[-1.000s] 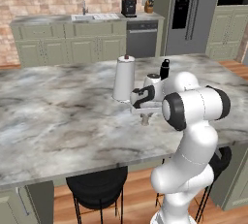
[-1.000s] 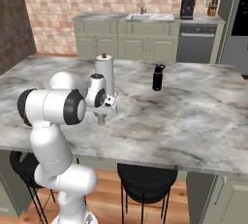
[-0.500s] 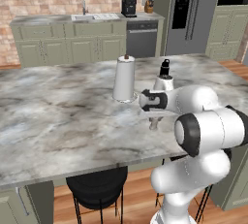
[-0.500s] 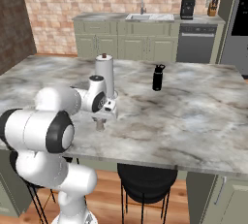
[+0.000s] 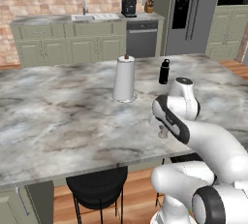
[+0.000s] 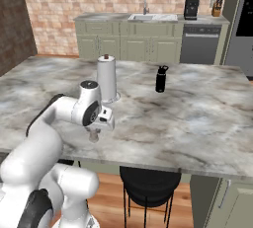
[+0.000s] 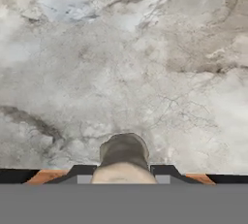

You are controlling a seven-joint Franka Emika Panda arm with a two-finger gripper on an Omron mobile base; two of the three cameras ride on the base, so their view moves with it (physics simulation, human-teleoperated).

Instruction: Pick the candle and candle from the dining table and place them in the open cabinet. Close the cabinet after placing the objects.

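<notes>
A stubby pale-grey candle [image 5: 163, 132] [image 6: 94, 136] [image 7: 124, 154] hangs just above the dining table [image 5: 58, 116] [image 6: 197, 118], close to its near edge. My gripper [image 5: 162, 129] [image 6: 94, 132] [image 7: 124, 170] points straight down and is shut on the candle. In the hand view the candle sits between the two dark fingertips at the bottom, with veined marble [image 7: 126, 58] below it. The open cabinet is out of view.
A tall white paper towel roll on a holder and a black bottle [image 5: 164, 71] [image 6: 160, 79] stand farther back on the table. Black stools [image 5: 97, 186] [image 6: 148, 182] sit under the near edge. A sink counter [image 5: 92, 18] runs along the brick wall.
The gripper has carried the candle away from the paper towel roll toward the table's near edge, and the arm's links have folded lower. The paper towel roll and bottle have not moved.
</notes>
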